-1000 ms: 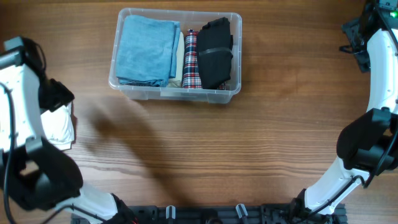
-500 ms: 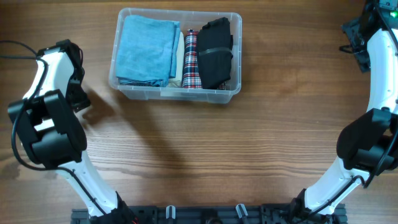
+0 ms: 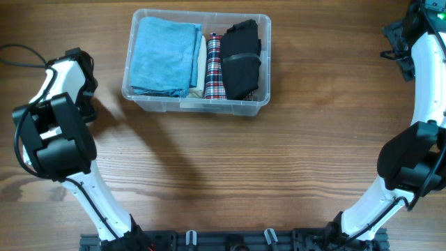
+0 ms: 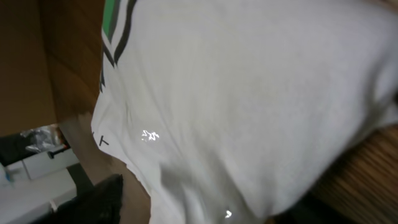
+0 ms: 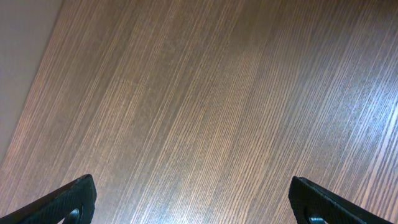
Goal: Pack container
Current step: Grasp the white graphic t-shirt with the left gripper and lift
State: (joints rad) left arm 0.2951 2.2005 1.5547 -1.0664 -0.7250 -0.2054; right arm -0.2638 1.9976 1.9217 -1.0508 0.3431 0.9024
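Observation:
The container (image 3: 196,103) is a clear plastic bin at the back centre of the table. It holds a folded blue cloth (image 3: 164,56), a cream piece, a red plaid garment (image 3: 214,67) and a black garment (image 3: 242,57). My left gripper (image 3: 88,106) is to the left of the bin, mostly hidden under its arm. In the left wrist view a white garment (image 4: 249,99) with a green and black print fills the frame between the fingers (image 4: 208,211). My right gripper (image 5: 199,205) is open and empty over bare wood, at the far right back (image 3: 396,40).
The left arm's links (image 3: 56,136) cover the table's left side. The table's left edge and the room's floor show behind the white garment in the left wrist view. Cables run at the far left.
The left arm has swung from the left edge up towards the bin. The white garment that lay at the left now shows only in part from overhead. The right arm has not moved.

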